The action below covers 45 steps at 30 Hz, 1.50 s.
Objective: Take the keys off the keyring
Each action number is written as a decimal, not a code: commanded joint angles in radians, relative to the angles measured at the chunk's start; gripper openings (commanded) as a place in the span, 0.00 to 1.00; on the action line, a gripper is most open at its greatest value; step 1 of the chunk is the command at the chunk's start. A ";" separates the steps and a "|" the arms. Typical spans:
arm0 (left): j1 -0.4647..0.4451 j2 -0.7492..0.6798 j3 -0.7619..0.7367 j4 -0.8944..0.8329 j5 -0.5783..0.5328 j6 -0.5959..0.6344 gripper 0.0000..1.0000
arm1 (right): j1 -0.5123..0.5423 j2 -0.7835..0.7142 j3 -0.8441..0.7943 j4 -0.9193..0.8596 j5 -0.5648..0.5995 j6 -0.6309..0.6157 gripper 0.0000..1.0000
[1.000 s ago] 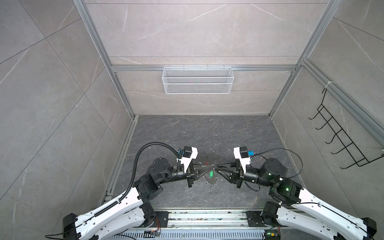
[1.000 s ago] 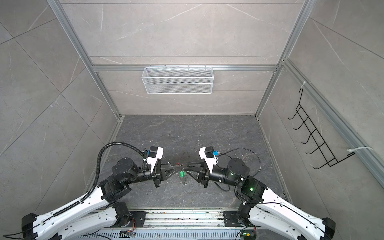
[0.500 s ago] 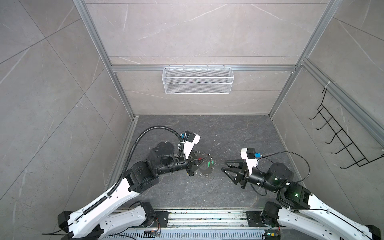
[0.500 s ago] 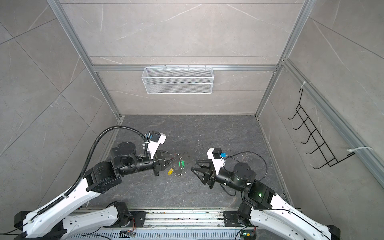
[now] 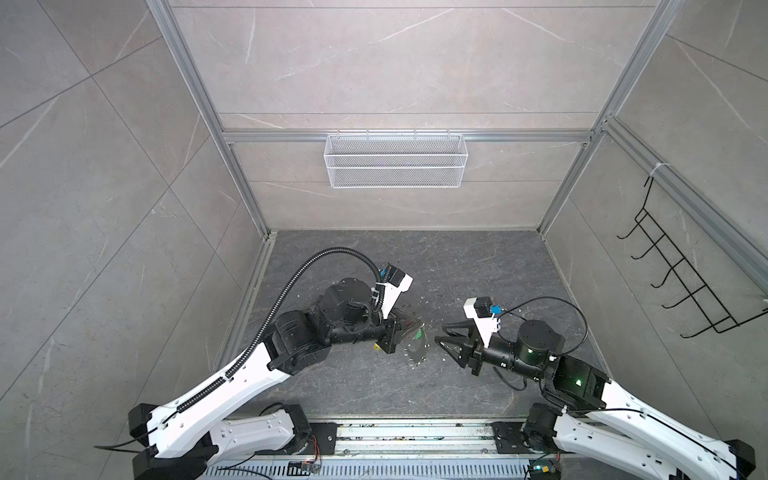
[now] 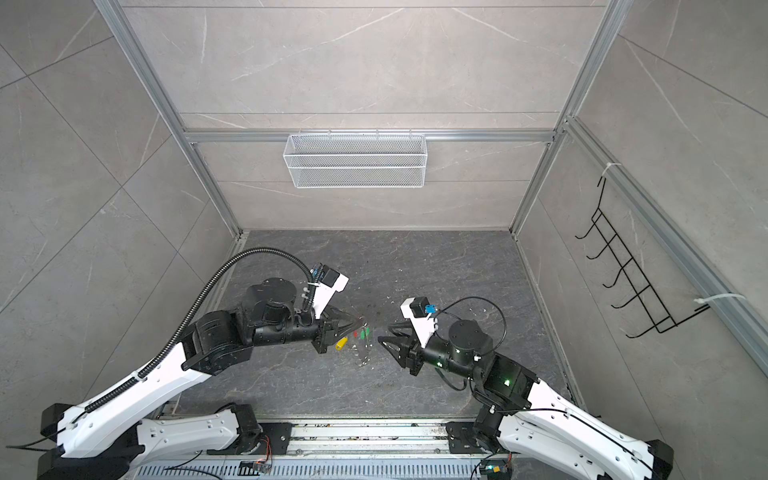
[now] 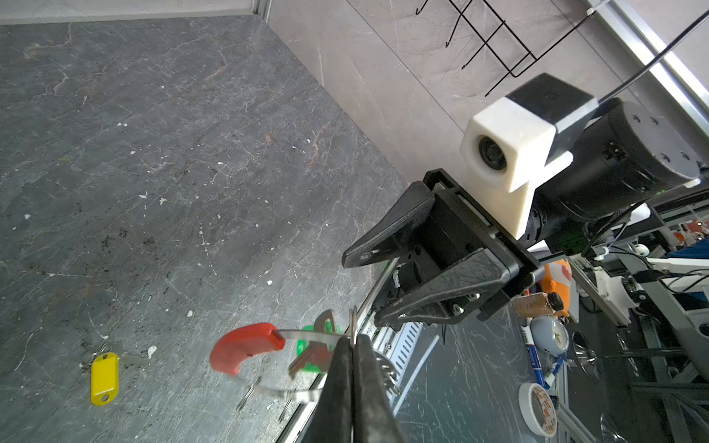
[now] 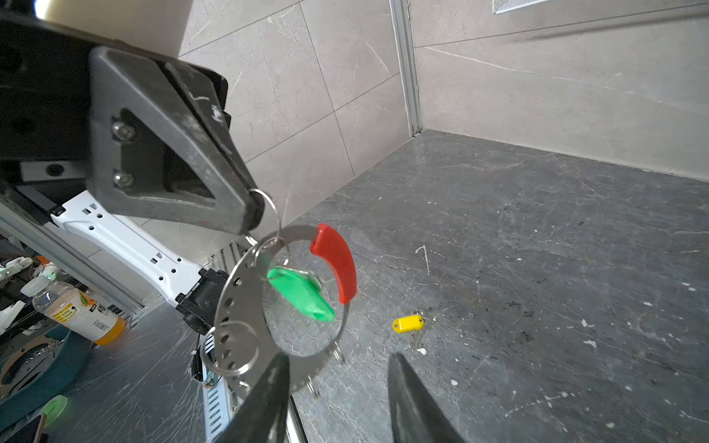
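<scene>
My left hand [image 8: 249,216] clamps the keyring [image 8: 238,307], green key [image 8: 303,293] dangling. The yellow key [image 8: 408,323] lies on the tabletop [image 8: 537,230]; right hand [image 7: 362,289] half-open, empty.

The left arm [image 5: 232,374] and right arm [image 5: 644,432] reach in from the front edge of the tabletop [image 5: 415,257], bent inward so the grippers face each other, apart, over its middle. The left gripper [image 6: 358,321] lies level, its fingers [image 7: 341,383] pressed together on the keyring [image 8: 236,303]. The right gripper [image 6: 384,334] points toward it, fingers [image 8: 414,402] spread partway.
</scene>
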State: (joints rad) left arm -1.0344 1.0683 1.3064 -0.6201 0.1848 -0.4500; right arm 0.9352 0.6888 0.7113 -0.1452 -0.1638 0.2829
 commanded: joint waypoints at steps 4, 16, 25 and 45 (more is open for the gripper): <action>-0.033 0.015 0.045 -0.021 -0.059 0.008 0.00 | -0.001 0.047 0.033 0.023 -0.020 -0.037 0.45; -0.033 -0.017 0.019 -0.022 -0.005 0.057 0.00 | -0.002 0.008 0.082 0.036 -0.117 -0.105 0.44; -0.033 -0.033 -0.004 -0.006 0.080 0.088 0.00 | -0.001 0.097 0.154 0.042 -0.252 -0.099 0.37; -0.033 -0.060 -0.019 0.009 0.113 0.106 0.00 | -0.002 0.127 0.164 0.007 -0.276 -0.083 0.17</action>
State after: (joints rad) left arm -1.0653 1.0325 1.2819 -0.6621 0.2707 -0.3691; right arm 0.9344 0.8169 0.8555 -0.1253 -0.4236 0.1978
